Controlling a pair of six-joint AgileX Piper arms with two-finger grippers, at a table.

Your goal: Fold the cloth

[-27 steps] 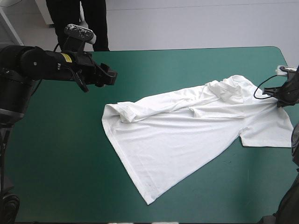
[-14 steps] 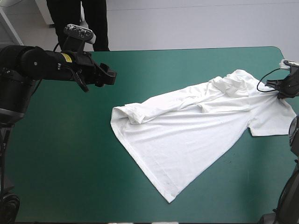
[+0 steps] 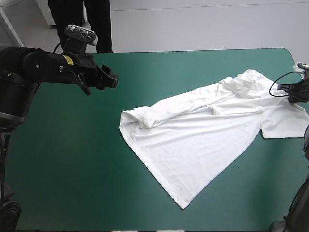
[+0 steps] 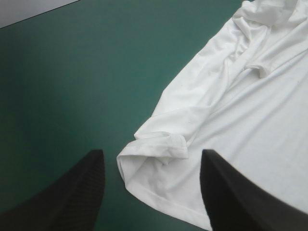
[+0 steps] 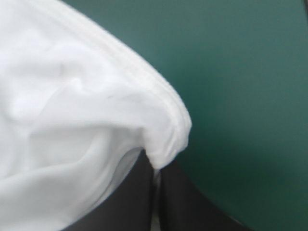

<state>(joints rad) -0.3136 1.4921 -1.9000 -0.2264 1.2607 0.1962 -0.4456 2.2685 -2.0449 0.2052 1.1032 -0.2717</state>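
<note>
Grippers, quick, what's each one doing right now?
Left gripper: open, holding nothing.
Right gripper: shut on the T-shirt.

**Robot body: black arms, fin-shaped fingers**

- Casing of the left arm [image 3: 34, 65]: matte black, with thick rounded housings joined in segments.
- Small yellow label [image 3: 69, 60] on the forearm casing; print too small to read.
- Head of the left gripper [image 3: 110, 77]: blocky, black, with hard edges.
- Its fingers [image 4: 84, 192]: broad black fins with curved outlines and a fine ribbed texture on the faces.
- Of the right arm [image 3: 305, 140], only black rounded sections show at the table's right edge.
- Fins of the right gripper [image 5: 156, 166]: smooth, black, tapering to narrow tips.
</note>
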